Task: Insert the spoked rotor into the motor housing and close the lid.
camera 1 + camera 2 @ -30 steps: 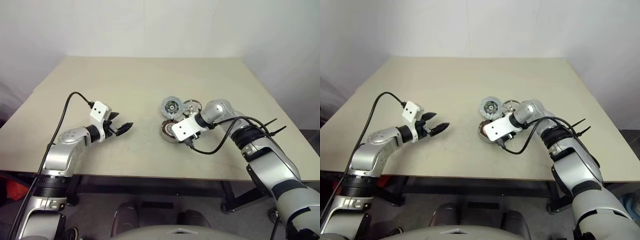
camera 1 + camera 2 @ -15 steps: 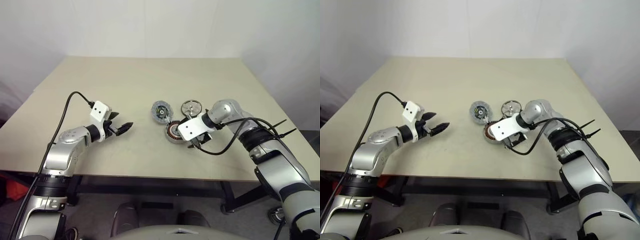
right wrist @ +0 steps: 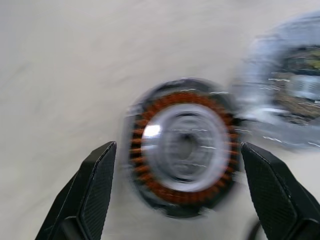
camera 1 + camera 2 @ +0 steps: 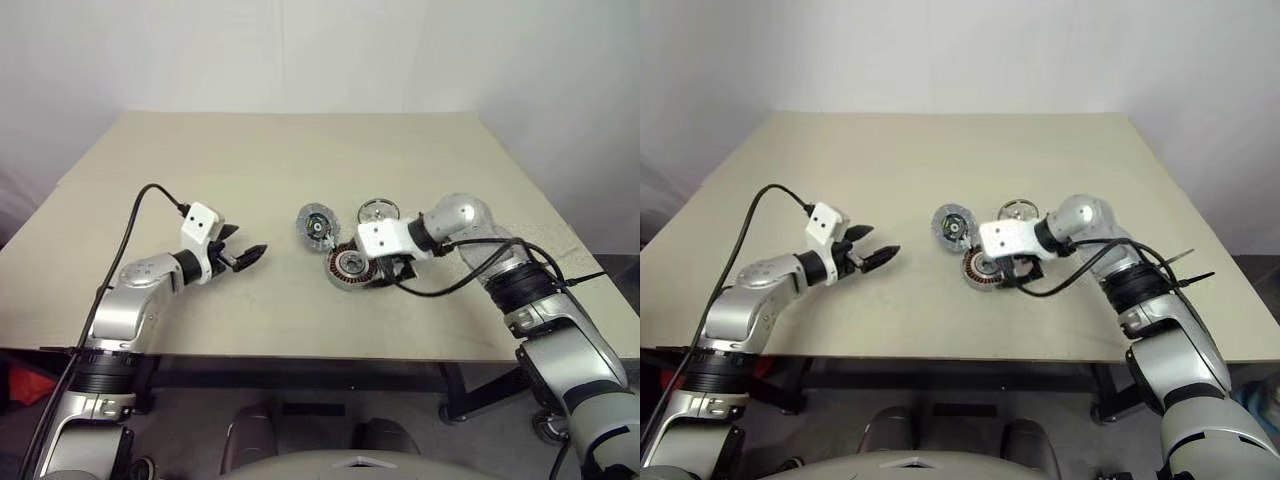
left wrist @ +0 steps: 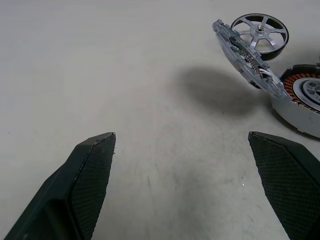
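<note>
Since a second ago the right gripper (image 4: 1012, 268) has lifted off the short round dark motor housing with copper-brown windings (image 4: 347, 268) and now hangs over it with its black fingers spread and empty, while the flat silver lid with pale rim segments (image 4: 316, 226) has shifted leftward and leans tilted, its lower edge against the housing. Just behind the housing, flat on the beige table (image 4: 250, 160), lies the small silver spoked rotor with plain rim (image 4: 378, 211), its windings still uncovered and the rotor not yet inserted. That rotor sits on the far side of the right gripper's fingers, close by, whereas the left gripper (image 4: 247, 257), also spread and holding nothing, is well apart across bare tabletop. Judging by this, the right arm is much better placed to reach back for the rotor.
</note>
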Tool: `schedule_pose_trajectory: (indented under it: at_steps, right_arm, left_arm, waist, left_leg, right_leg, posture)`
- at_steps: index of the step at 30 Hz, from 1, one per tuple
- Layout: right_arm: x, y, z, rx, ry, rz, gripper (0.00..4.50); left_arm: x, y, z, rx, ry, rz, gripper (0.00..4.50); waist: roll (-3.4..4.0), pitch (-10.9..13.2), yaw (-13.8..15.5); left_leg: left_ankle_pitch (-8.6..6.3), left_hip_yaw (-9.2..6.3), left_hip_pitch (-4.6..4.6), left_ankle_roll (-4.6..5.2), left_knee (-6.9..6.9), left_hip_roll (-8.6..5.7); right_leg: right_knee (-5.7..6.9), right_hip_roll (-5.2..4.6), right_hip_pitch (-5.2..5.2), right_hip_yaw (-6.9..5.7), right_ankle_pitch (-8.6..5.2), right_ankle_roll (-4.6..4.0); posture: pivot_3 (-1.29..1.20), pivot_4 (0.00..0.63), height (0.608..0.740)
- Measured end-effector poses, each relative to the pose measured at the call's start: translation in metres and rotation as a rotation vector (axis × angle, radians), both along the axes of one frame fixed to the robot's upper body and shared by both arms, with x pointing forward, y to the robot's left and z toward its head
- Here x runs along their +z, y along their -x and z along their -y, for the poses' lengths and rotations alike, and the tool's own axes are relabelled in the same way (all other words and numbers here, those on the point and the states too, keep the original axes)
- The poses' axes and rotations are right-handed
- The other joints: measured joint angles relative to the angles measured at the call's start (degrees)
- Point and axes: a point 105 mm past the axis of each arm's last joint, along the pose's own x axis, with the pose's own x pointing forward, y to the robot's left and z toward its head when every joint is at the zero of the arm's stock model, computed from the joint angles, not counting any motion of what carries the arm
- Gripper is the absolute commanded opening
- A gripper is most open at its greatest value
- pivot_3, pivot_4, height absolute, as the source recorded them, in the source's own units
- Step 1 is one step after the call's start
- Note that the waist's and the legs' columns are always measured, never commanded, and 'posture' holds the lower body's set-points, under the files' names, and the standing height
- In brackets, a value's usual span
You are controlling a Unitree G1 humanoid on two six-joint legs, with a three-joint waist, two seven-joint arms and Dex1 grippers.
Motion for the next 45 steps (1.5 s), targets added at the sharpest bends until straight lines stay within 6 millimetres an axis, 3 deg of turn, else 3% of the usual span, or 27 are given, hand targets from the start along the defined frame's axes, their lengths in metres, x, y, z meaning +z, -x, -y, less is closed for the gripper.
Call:
schedule_pose_trajectory:
  at_steps: [4, 6, 11, 15, 20, 24, 31, 37, 45]
  right_arm:
    - [0.031, -0.012, 0.012, -0.222, -0.252, -0.008, 4.49]
    - [0.037, -0.02, 0.03, -0.37, -0.354, -0.009, 4.49]
    - [0.011, -0.019, 0.08, -0.67, -0.45, -0.097, 4.49]
    - [-0.022, 0.001, 0.109, -0.859, -0.555, -0.232, 4.49]
    - [-0.038, 0.013, 0.114, -0.95, -0.638, -0.281, 4.49]
    - [-0.033, 0.01, 0.103, -0.946, -0.673, -0.248, 4.49]
    - [-0.046, 0.0, 0.086, -0.937, -0.642, -0.218, 4.49]
    - [-0.065, -0.003, 0.09, -0.947, -0.585, -0.206, 4.49]
    - [-0.07, -0.004, 0.097, -0.931, -0.552, -0.167, 4.49]
  left_arm:
    - [-0.001, 0.001, 0.001, -0.003, 0.008, -0.009, 4.5]
    - [0.0, 0.0, 0.003, -0.008, 0.018, -0.012, 4.5]
    - [0.001, -0.001, 0.005, -0.017, 0.021, -0.012, 4.5]
    - [0.003, -0.003, 0.007, -0.027, 0.025, -0.014, 4.5]
    - [0.001, -0.004, 0.011, -0.045, 0.028, -0.024, 4.5]
    - [0.001, -0.004, 0.016, -0.064, 0.031, -0.028, 4.5]
    - [0.003, -0.005, 0.019, -0.08, 0.034, -0.028, 4.5]
    - [0.004, -0.005, 0.02, -0.082, 0.034, -0.027, 4.5]
    - [0.001, 0.005, 0.03, -0.128, 0.049, -0.063, 4.5]
  waist:
    - [0.0, 0.0, 0.1]
    - [-0.01, 0.0, 0.2]
    - [0.0, 0.0, 0.1]
    - [0.02, 0.0, 0.1]
    - [0.08, 0.0, -0.2]
    - [0.08, 0.0, -0.1]
    - [0.08, 0.0, 0.0]
    - [0.09, 0.0, 0.0]
    - [0.09, 0.0, 0.0]
  left_leg:
    - [0.01, 0.0, 0.05, -0.02, 0.0, -0.01]
    - [0.02, 0.0, 0.07, -0.03, -0.01, -0.02]
    - [0.04, 0.03, 0.07, -0.07, -0.07, -0.02]
    - [0.04, 0.06, 0.08, -0.07, -0.11, -0.03]
    - [0.05, 0.11, 0.18, -0.08, -0.13, -0.01]
    - [0.07, 0.11, 0.24, -0.11, -0.16, 0.0]
    - [0.08, 0.12, 0.22, -0.13, -0.16, -0.04]
    - [0.08, 0.13, 0.1, -0.13, -0.17, -0.04]
    - [0.08, 0.14, 0.15, -0.13, -0.19, -0.02]
  right_leg:
    - [0.0, -0.01, 0.04, 0.01, 0.0, 0.0]
    - [-0.03, -0.01, 0.1, 0.0, 0.0, 0.0]
    - [-0.06, -0.02, 0.06, 0.0, 0.0, 0.01]
    - [-0.1, -0.03, 0.05, 0.01, -0.01, 0.02]
    - [-0.08, -0.03, 0.0, 0.03, -0.14, 0.25]
    - [-0.06, -0.03, 0.03, 0.03, -0.24, 0.43]
    - [-0.06, -0.08, 0.05, 0.02, -0.23, 0.42]
    - [-0.14, -0.09, 0.0, 0.0, -0.03, 0.07]
    - [-0.14, -0.08, 0.03, -0.01, -0.04, 0.09]
  posture:
    - [0.0, 0.0, 0.74]
    - [0.0, 0.0, 0.74]
    - [0.0, 0.0, 0.74]
    - [0.0, 0.0, 0.74]
    - [0.0, 0.0, 0.74]
    - [0.0, 0.0, 0.74]
    - [0.0, 0.0, 0.74]
    - [0.0, 0.0, 0.74]
    - [0.0, 0.0, 0.74]
